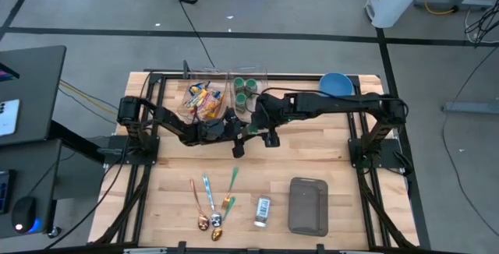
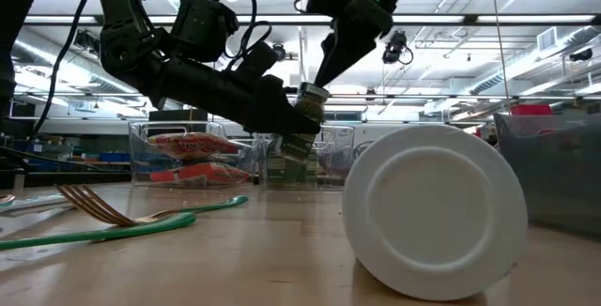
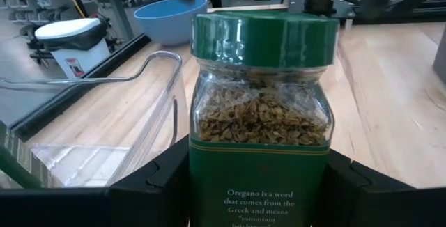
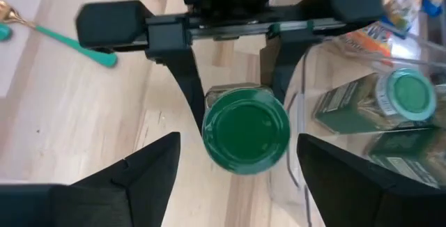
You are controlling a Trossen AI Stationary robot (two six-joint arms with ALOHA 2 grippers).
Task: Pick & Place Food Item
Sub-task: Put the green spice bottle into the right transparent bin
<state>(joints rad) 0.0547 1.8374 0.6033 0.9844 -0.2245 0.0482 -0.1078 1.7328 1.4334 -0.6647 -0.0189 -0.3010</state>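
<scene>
An oregano jar [image 3: 259, 115], clear glass with a green lid [image 4: 245, 131] and a green label, sits between the fingers of my left gripper [image 1: 238, 133] over the middle of the table. That gripper reaches in level from the table's left. My right gripper [image 4: 240, 185] slants down over the jar from the right, open. Its two fingers stand wide on either side of the lid, apart from it. In the low view the jar [image 2: 302, 142] leans slightly in front of the clear bins. My left gripper pinches the jar's lower body [image 3: 202, 185], at the label, between its two fingers [image 3: 157, 185]. The fingers come in nearly level from the table's left, one on each side of the jar. The jar stands almost upright, lid up, and appears held well above the tabletop.
Clear bins at the far edge hold snack packets [image 1: 201, 98] and more green-lidded jars [image 1: 246, 89]. A blue bowl [image 1: 336, 84] sits at the far right. Spoons and forks [image 1: 212, 207], a small lying container [image 1: 263, 210] and a grey plastic bin lie near the front.
</scene>
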